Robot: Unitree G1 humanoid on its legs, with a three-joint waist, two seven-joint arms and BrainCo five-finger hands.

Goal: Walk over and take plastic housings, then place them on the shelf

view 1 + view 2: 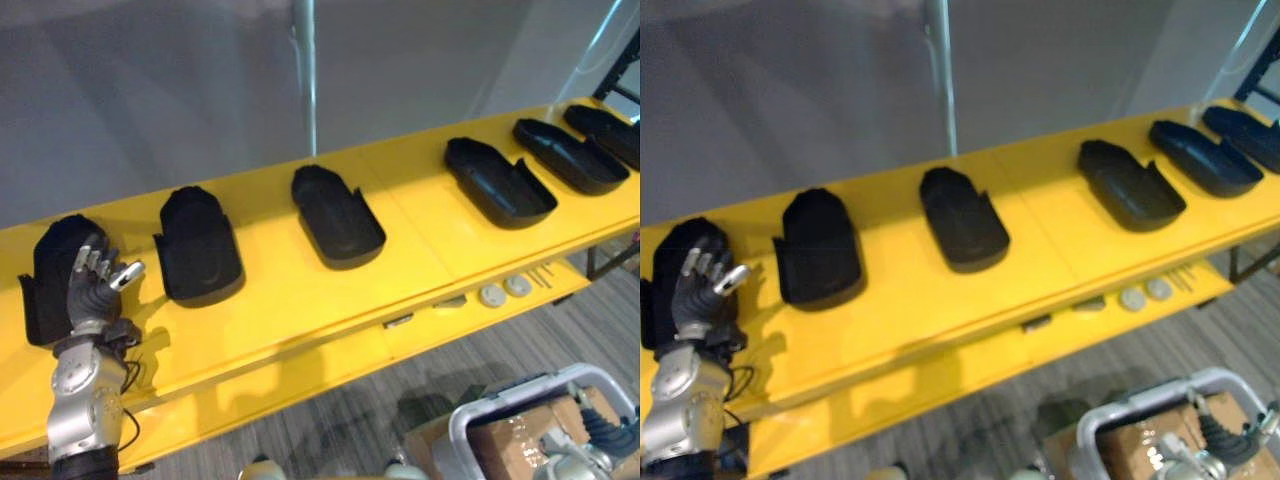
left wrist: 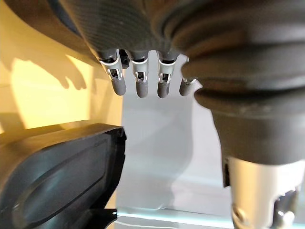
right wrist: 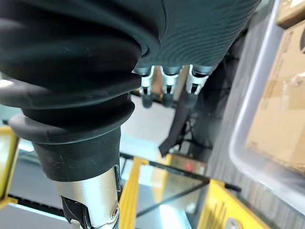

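**Empty-Handed Over the End Housing**

Six black plastic housings lay in a row along the yellow shelf, none of them in either hand. The robot's left hand was raised over the near side of the leftmost housing. Its wrist was upright, its fingers loosely spread and pointing up, its thumb stuck out to the side, and it gripped nothing. In the left wrist view the fingers hung straight and clear above a housing's rim.

The likeliest trouble was a careless descent. Fingertips landing on the thin wall rather than around it could skid the light shell toward the second housing, just beside it, or tip it on its open end. A shallow pinch on the smooth plastic might also let it slip on the lift.

The right hand hung low beside a grey bin of cardboard boxes. Its fingers were relaxed and empty, and it was well apart from the shelf.
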